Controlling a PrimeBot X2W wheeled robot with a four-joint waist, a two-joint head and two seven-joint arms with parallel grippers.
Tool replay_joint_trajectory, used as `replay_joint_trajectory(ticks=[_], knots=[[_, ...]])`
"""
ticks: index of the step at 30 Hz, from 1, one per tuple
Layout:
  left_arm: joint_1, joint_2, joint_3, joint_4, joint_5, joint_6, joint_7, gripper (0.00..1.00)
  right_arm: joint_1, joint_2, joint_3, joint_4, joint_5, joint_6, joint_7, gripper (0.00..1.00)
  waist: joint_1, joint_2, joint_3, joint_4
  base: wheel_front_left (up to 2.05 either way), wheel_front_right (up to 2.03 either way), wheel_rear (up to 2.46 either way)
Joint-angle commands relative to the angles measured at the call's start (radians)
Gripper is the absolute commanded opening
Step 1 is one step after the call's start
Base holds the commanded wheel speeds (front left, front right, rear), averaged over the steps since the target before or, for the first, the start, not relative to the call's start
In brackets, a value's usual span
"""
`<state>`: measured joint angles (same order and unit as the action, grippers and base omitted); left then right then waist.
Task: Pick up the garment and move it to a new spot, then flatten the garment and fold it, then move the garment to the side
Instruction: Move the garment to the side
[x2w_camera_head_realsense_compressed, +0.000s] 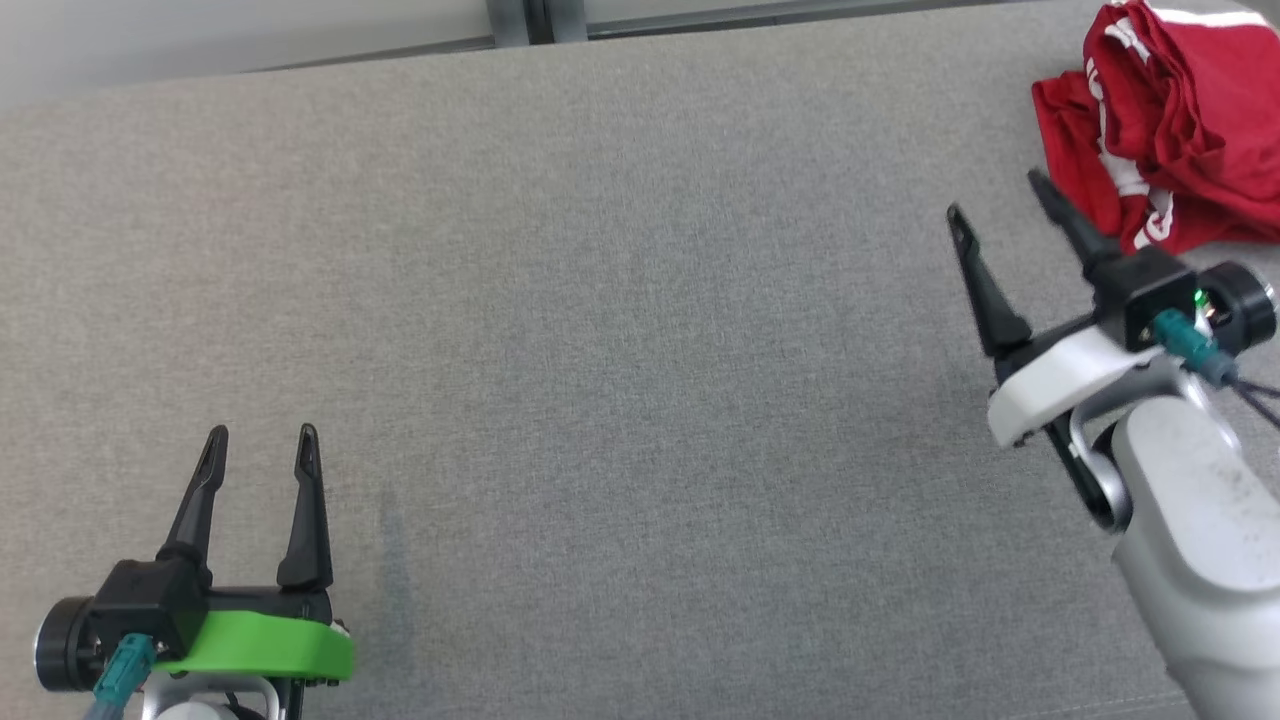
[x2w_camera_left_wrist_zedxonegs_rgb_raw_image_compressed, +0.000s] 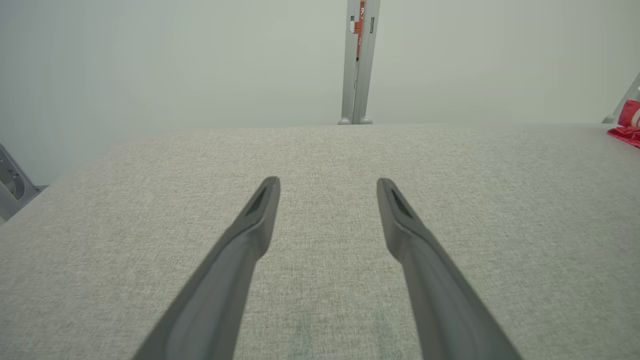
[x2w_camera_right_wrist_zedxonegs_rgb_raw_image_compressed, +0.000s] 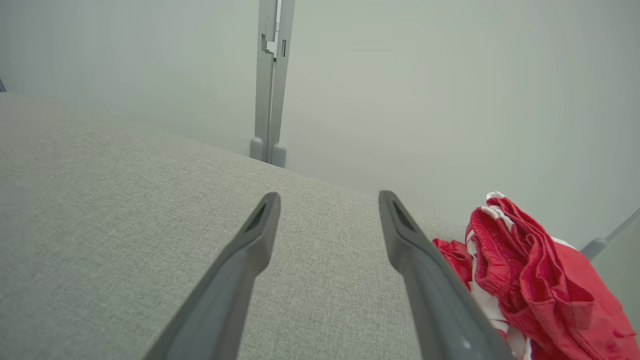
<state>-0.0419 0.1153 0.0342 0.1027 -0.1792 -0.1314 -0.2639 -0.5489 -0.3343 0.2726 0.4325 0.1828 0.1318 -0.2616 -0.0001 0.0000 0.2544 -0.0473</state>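
Probably soft and limp, the red garment (x2w_camera_head_realsense_compressed: 1180, 110) far right on the desk (x2w_camera_head_realsense_compressed: 600, 300) wanted pinching by a fold; both jaws gaped empty.

Grey fabric-covered table (x2w_camera_head_realsense_compressed: 600, 300), crumpled red and white garment (x2w_camera_head_realsense_compressed: 1170, 120) on its far right corner

Crumpled red garment (x2w_camera_head_realsense_compressed: 1170, 120) at far right, right hand (x2w_camera_head_realsense_compressed: 995, 195) gaping just beside
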Motion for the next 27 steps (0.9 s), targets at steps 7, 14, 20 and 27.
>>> replay_joint_trajectory(ticks=[7,14,20,27], knots=[[0.047,-0.021,0.008,0.025,0.019,0.002,0.0,1.0,0.219,0.071,-0.045,-0.109,0.029,-0.002,-0.004,1.0,0.0001,0.0,-0.173,0.047,0.0,0.0,0.0],[0.08,-0.028,0.02,0.047,0.021,0.002,0.0,1.0,0.385,0.138,-0.105,-0.179,0.018,-0.002,-0.004,1.0,0.0001,0.0,-0.221,0.045,0.0,0.0,0.0],[0.102,-0.034,0.031,0.054,0.023,0.002,0.0,1.0,0.466,0.182,-0.162,-0.218,0.017,-0.002,-0.004,1.0,0.0001,0.0,-0.242,0.038,0.0,0.0,0.0],[0.118,-0.043,0.039,0.062,0.023,0.002,0.0,1.0,0.506,0.22,-0.225,-0.252,0.021,-0.002,-0.004,1.0,0.0001,0.0,-0.254,0.026,0.0,0.0,0.0]])
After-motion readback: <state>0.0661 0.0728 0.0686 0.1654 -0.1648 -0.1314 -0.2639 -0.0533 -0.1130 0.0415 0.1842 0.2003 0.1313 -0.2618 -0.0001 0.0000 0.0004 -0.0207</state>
